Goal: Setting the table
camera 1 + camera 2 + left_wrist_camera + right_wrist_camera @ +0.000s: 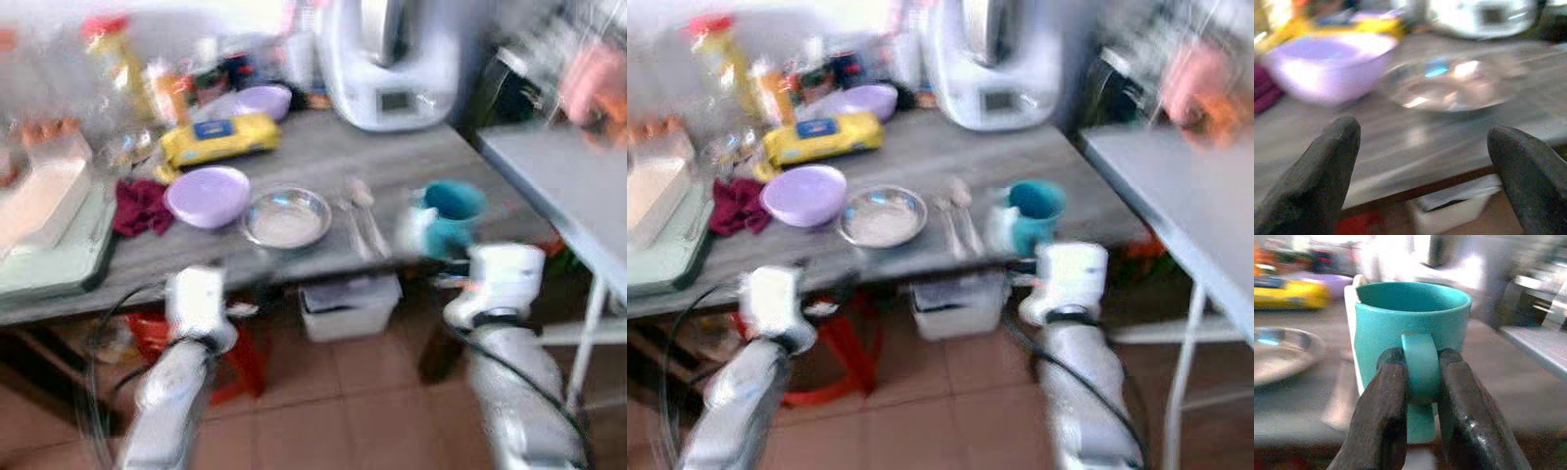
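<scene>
Across the frame from 9 to 3 o'clock runs a grey wooden table (323,157), cluttered along its far edge, whole head view motion-blurred. At 12 o'clock on it stands a big white kitchen appliance (392,64). At 3 o'clock, a second pale table (563,186) stands apart from the first. At 9 o'clock sits a white-and-green block (44,230), too blurred to identify. Yellow packet (217,137) lies at 11 o'clock, with a lilac bowl (263,101) behind it. Nearer, another lilac bowl (207,196) sits just beside a metal dish (286,217), dish on its 3 o'clock side; dark red cloth (140,206) on its 9 o'clock side. Spoons (361,217) lie right of the dish. Teal mug (1413,328) is held upright off the table near its front edge at 3 o'clock from the dish. Right gripper (1420,382) has both fingers clamped on the mug's handle. Left gripper (1425,161) hovers at the table's front edge before the dish and the nearer bowl, fingers spread wide, holding nothing.
</scene>
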Controlling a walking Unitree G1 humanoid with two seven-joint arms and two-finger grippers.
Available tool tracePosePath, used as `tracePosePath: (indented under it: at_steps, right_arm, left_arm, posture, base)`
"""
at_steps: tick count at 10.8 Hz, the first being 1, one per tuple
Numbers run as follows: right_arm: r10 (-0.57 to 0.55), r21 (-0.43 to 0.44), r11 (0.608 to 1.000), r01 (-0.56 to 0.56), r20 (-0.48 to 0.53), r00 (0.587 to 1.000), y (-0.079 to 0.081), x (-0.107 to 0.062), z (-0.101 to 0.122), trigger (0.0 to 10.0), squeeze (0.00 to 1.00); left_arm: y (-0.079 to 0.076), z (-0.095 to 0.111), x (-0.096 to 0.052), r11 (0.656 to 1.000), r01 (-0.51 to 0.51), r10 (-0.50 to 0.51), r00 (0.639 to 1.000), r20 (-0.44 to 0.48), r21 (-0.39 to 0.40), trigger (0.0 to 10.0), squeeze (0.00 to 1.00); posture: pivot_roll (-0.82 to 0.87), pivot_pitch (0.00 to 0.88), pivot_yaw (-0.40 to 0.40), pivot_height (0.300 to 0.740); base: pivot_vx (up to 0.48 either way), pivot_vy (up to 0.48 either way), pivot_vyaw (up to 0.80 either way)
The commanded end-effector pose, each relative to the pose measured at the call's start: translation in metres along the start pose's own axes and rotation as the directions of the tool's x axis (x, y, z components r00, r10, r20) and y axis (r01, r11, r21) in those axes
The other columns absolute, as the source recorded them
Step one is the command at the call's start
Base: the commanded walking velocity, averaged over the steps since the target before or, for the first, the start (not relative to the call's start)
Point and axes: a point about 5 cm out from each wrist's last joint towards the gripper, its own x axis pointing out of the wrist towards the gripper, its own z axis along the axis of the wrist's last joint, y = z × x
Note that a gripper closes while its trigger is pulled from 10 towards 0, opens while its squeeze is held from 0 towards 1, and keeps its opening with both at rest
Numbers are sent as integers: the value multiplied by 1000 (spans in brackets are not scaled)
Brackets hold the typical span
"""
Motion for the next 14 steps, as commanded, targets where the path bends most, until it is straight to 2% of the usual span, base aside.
tracePosePath:
  at_steps: [1,3,6,9,14]
  right_arm:
    - [13,-2,1000,-13,-6,1000,-3,2,-1,10000,0]
    - [41,2,999,-41,2,999,4,6,1,10000,0]
    - [15,4,1000,-16,28,999,2,3,5,10000,0]
    - [-19,8,1000,18,30,999,1,-2,3,10000,0]
    - [-4,5,1000,3,24,1000,3,0,2,10000,0]
  left_arm:
    - [-3,7,0,1000,-9,9,999,35,4,10000,0]
    - [-1,4,-4,999,-36,36,999,20,5,10000,0]
    - [-1,9,4,1000,-25,24,999,27,17,10000,0]
    - [-3,14,10,1000,0,-1,999,32,29,10000,0]
    - [-1,11,7,999,-35,34,999,20,39,10000,0]
  posture:
    - [2,53,-25,740]
    - [7,57,-32,740]
    - [-26,58,19,740]
    - [-39,58,49,740]
    - [-25,63,36,740]
  base:
    - [315,0,0]
    - [157,0,0]
    - [0,0,177]
    - [0,0,800]
    - [0,0,800]
